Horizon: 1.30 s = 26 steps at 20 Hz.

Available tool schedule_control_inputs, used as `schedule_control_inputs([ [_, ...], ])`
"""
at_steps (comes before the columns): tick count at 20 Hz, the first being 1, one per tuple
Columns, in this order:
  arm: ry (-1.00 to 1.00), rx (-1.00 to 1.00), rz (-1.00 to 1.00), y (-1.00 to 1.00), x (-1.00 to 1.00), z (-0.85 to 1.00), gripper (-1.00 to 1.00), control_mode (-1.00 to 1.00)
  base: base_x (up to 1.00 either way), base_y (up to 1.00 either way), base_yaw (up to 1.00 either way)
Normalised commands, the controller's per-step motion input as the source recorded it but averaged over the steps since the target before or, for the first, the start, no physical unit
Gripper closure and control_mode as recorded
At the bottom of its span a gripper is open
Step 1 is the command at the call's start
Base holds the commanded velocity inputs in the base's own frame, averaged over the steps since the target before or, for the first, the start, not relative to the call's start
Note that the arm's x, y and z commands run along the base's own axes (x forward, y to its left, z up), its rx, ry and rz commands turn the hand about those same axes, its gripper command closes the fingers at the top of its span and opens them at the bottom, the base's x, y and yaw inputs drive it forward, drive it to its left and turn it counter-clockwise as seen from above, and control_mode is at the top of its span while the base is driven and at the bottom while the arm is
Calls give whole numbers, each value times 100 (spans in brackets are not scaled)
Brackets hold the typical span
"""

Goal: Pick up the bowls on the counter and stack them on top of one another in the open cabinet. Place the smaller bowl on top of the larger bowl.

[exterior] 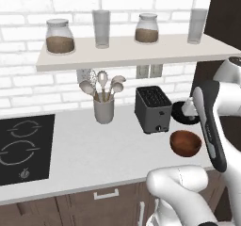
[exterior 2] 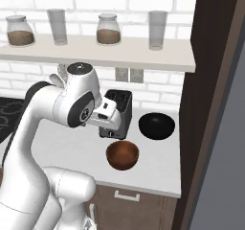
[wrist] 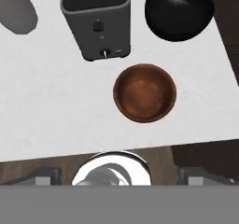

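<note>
My end effector (exterior 2: 109, 110) hangs above the counter (exterior: 94, 149), gripper open; brown bowl (wrist: 145, 93) and black bowl (wrist: 179, 12) both sit unstacked near its right edge.

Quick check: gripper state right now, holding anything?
Gripper: open; its fingers are wide apart in the hand view. Holding nothing: the brown bowl and black bowl both sit on the counter.
</note>
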Motion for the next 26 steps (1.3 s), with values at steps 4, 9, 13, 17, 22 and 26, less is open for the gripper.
schedule_control_inputs([
  [4, 2, 1, -22, -45, 0, -52, -100, -100, 0, 0, 0],
  [9, 3, 2, -16, -45, 0, -50, -100, -100, 0, 0, 0],
  [13, 4, 4, -12, -57, 0, -46, -100, -100, 0, 0, 0],
  [17, 1, 2, -12, -43, 0, -46, -100, -100, 0, 0, 0],
  [22, 0, 5, -3, -10, 7, -43, -100, -100, 0, 0, 0],
  [26, 0, 5, 0, 0, 20, -34, -100, -100, 0, 0, 0],
])
